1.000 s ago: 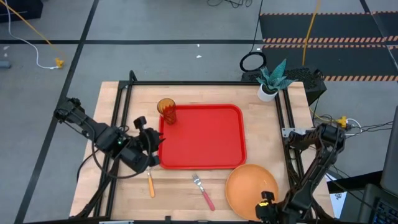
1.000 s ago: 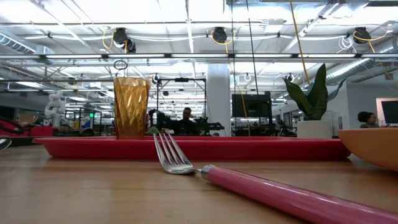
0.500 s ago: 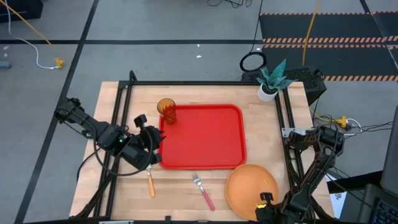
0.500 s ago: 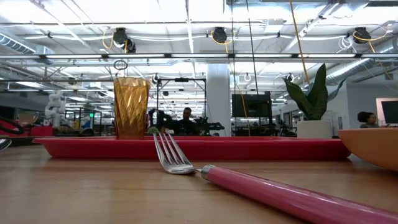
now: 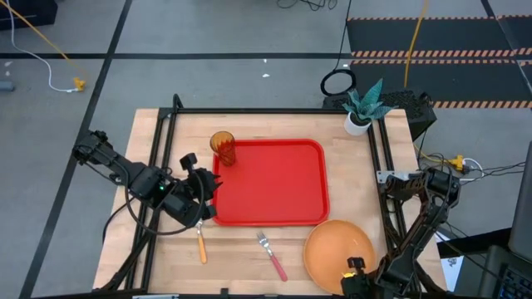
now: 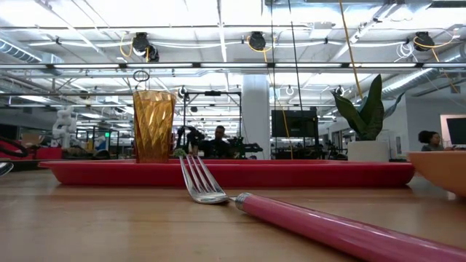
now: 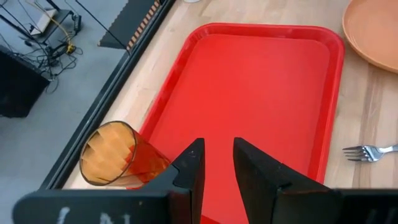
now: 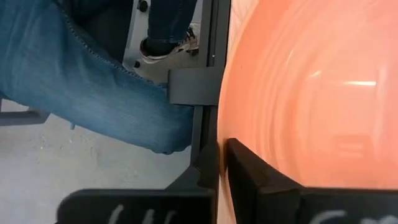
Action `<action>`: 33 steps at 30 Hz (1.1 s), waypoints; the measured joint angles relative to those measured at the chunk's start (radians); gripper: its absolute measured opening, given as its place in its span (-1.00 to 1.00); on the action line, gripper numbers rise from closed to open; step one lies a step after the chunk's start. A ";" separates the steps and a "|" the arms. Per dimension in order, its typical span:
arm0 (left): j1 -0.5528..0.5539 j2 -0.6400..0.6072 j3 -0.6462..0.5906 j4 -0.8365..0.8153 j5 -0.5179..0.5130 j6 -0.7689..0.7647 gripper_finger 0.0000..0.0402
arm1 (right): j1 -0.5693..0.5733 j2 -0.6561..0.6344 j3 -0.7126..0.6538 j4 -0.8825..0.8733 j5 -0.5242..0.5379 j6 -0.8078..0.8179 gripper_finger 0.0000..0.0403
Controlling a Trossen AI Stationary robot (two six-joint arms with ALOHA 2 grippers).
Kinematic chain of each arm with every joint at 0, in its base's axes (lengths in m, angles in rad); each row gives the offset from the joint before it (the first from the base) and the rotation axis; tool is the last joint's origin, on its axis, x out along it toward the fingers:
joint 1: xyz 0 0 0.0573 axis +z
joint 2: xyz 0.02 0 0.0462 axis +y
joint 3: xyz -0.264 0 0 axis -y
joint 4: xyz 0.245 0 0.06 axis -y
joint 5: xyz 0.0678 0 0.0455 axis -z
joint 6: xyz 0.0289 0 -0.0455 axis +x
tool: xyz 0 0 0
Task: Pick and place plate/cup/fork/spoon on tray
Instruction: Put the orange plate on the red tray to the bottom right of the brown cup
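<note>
right gripper sits at the near right edge of the table, at the near rim of the plate; in the right wrist view its fingers look pinched together over the plate's rim, so clamped on the plate as far as i can judge. plate lies off the tray, just past its near right corner, rim close to or slightly over that corner; the tray's open middle lies away from the gripper toward the far left, but the coming move is probably a drag to the right, away from the tray. right arm is plainly the nearer one for this. left gripper hovers at the tray's left edge, fingers a little apart with nothing between them, pointing across the tray. cup stands upright on the tray's far left corner. spoon lies on the wood near the left gripper, long axis roughly near-far; fork lies near the tray's near edge, tines toward the tray, handle angled toward the plate. high view gives the layout but hides the pinch on the rim; right wrist view shows the pinch, plus a person's jeans leg beyond the table. low view shows the plate's edge at far right, can't tell if it's lifted.
</note>
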State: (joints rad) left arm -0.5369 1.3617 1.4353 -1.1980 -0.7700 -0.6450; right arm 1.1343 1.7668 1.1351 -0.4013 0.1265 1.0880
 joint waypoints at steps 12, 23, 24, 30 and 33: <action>0.000 0.000 0.000 0.000 0.000 0.003 -0.56 | 0.000 -0.002 0.133 -0.233 0.000 0.007 -1.00; 0.000 0.000 0.000 0.048 0.001 0.042 -0.56 | 0.000 -0.003 0.208 -0.336 -0.001 0.067 -1.00; 0.000 0.000 0.000 0.048 0.001 0.042 -0.56 | 0.000 -0.003 0.218 -0.351 -0.001 0.074 -1.00; 0.000 0.000 0.000 0.048 0.001 0.042 -0.56 | 0.000 -0.003 0.270 -0.425 0.000 0.079 -1.00; -0.001 0.000 0.000 0.063 0.003 0.061 -0.56 | -0.001 -0.003 0.278 -0.445 0.000 0.078 -1.00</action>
State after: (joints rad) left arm -0.5381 1.3613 1.4353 -1.1352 -0.7675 -0.5836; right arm 1.1336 1.7641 1.4128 -0.8458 0.1268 1.1660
